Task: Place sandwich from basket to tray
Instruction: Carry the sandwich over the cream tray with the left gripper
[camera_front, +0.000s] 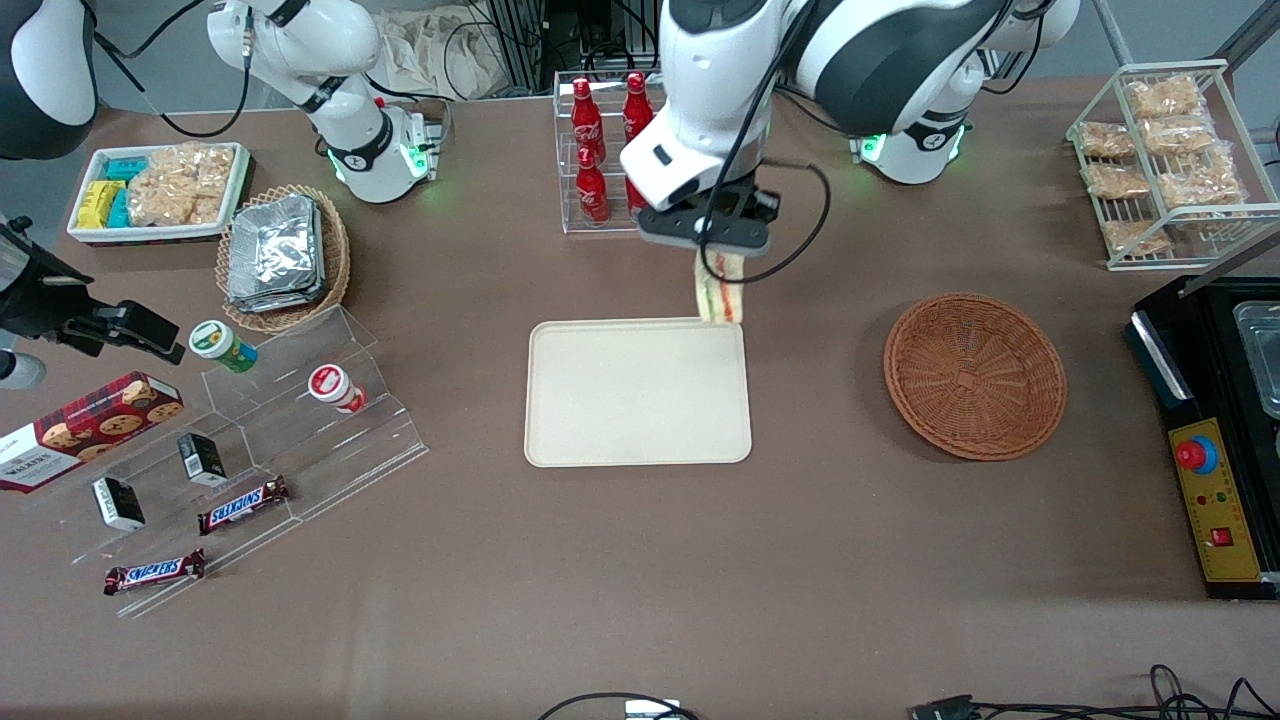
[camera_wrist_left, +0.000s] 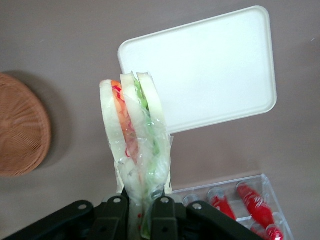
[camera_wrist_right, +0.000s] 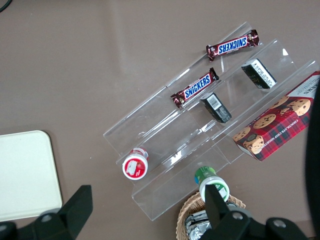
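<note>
Above tray (camera_front: 637, 392) rim nearest bottle rack: pincer (camera_front: 716, 254) clenched on sandwich (camera_front: 719, 288), wedge hanging straight down, basket (camera_front: 975, 375) empty.

Gripper (camera_front: 716, 258): positioned above the tray's corner that is farther from the front camera and toward the basket; closed on the sandwich.
Sandwich (camera_front: 718, 288): held hanging below the gripper, above that tray corner.
Tray (camera_front: 610, 420): laid flat on the table at mid-table, nearer the front camera than the bottle rack.
Basket (camera_front: 975, 375): set beside the tray, toward the working arm's end, apart from it.
Bottle rack (camera_front: 598, 160): placed farther from the front camera than the tray.
</note>
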